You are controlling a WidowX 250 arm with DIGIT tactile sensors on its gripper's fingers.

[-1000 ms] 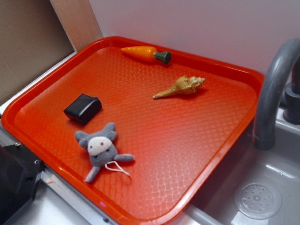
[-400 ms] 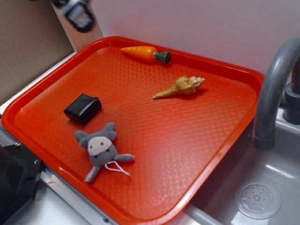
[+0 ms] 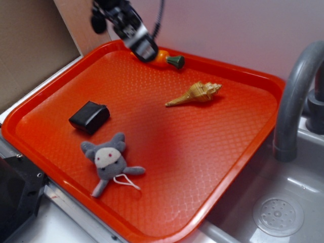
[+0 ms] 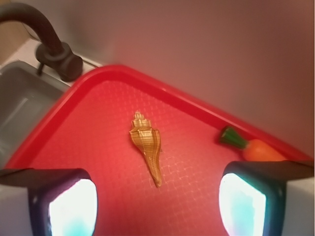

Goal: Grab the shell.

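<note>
The tan spiral shell (image 3: 195, 93) lies on the red tray (image 3: 167, 152), right of centre towards the back, its thin point aimed left. In the wrist view the shell (image 4: 146, 147) lies ahead of the jaws, its point towards me. My gripper (image 3: 135, 38) hangs above the tray's back edge, over the orange carrot (image 3: 169, 59), well left of and above the shell. In the wrist view the gripper (image 4: 157, 206) is open and empty, with both fingertips (image 4: 71, 204) wide apart.
A black block (image 3: 89, 117) and a grey plush mouse (image 3: 109, 161) lie on the tray's left side. The carrot also shows in the wrist view (image 4: 251, 147). A grey faucet (image 3: 296, 101) and sink (image 3: 278, 215) stand to the right. A wall rises behind the tray.
My gripper has come into view from the top left and moved down and right, now over the carrot. The objects on the tray have not moved.
</note>
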